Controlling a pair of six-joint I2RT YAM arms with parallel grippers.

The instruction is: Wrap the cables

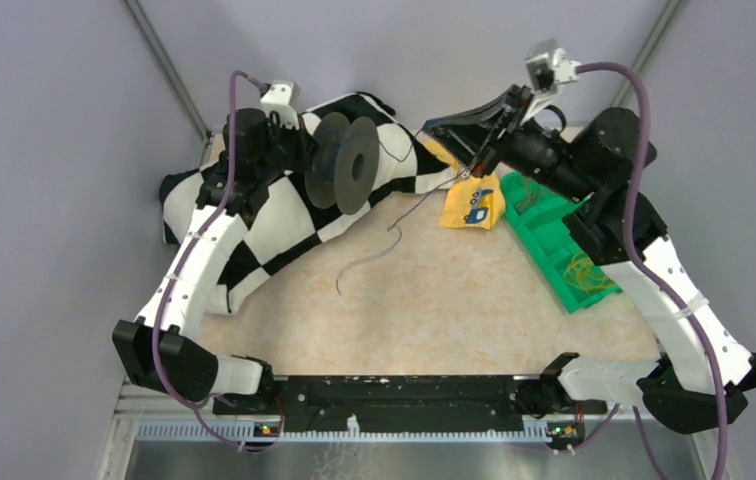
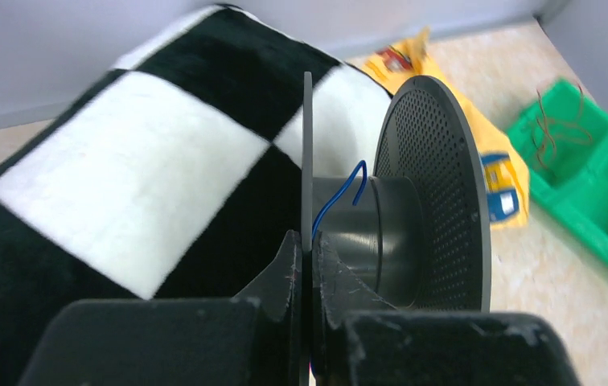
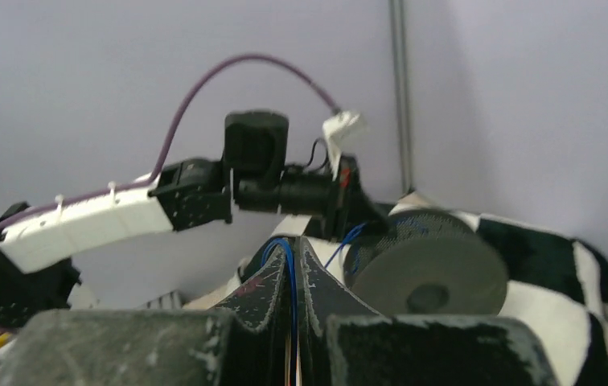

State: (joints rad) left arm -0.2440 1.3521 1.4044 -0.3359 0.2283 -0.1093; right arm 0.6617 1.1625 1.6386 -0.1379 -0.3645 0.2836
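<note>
The left claw (image 1: 302,150) grips the near disc of a dark grey plastic spool (image 1: 344,160), which stands on edge over a black-and-white checked cloth (image 1: 254,225). Opposite, the right claw (image 1: 472,168) points sideways, its tips pinched together, just above a yellow printed packet (image 1: 472,205). A thin dark cable (image 1: 354,266) trails from those tips in a loose curve across the beige counter (image 1: 434,310). A green plastic tray (image 1: 549,240) lies beside the packet with wire loops inside.

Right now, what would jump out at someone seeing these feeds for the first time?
The dark grey spool, clamped by its flange in the left gripper over the black-and-white checkered cloth at far left. Then the right gripper, pinching a thin blue cable that trails across the table.
</note>
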